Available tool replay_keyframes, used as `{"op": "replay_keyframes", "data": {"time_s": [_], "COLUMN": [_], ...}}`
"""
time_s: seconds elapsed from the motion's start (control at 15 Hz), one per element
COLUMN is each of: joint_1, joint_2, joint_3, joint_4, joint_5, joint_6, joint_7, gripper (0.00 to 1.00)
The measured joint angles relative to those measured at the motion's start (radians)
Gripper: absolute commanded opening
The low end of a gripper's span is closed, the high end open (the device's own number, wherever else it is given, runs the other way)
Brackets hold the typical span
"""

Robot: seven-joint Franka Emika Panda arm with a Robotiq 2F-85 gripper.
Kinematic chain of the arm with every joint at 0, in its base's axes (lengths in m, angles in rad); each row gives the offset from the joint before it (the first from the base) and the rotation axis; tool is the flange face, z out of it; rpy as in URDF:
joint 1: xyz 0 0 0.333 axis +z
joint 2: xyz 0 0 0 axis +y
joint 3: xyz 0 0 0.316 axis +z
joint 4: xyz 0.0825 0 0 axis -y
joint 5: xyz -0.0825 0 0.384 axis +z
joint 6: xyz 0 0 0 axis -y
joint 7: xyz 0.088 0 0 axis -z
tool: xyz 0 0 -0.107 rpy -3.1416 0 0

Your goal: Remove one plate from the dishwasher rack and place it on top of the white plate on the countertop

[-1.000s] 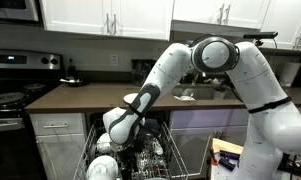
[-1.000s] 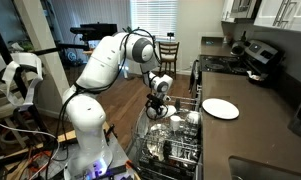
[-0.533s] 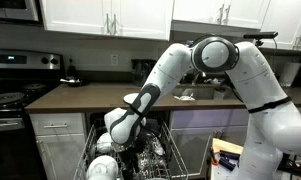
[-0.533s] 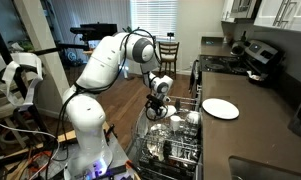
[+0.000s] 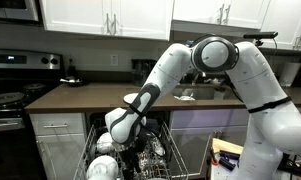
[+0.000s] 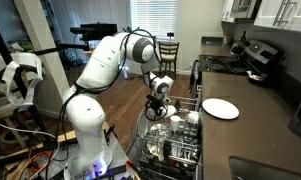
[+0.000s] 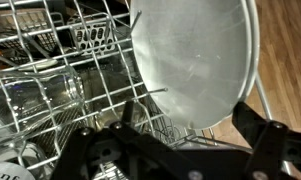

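Jaws gape wide and empty on the gripper [image 7: 185, 150], low over the dishwasher rack [image 7: 50, 90]; an upright plate [image 7: 195, 60] stands just ahead, rim facing the gap. The white plate [image 6: 220, 108] lies on the countertop [image 6: 265, 130].

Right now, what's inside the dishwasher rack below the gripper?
A large pale plate stands on edge between the tines of the rack, with clear glassware beside it. The open gripper hangs just above; what lies behind the plate is covered.

One dishwasher rack [image 7: 120, 90]; white plates [image 6: 220, 108]; one countertop [image 6: 262, 122]
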Motion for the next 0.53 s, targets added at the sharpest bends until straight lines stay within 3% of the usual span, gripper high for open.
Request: {"op": "replay_keyframes", "data": {"time_s": [0.53], "joint_1": [0.005], "joint_2": [-0.008], "joint_3": [-0.007], "joint_4": [-0.001], "joint_5": [0.0], "joint_6": [-0.031], "joint_7": [0.043], "gripper": [1.0]}}
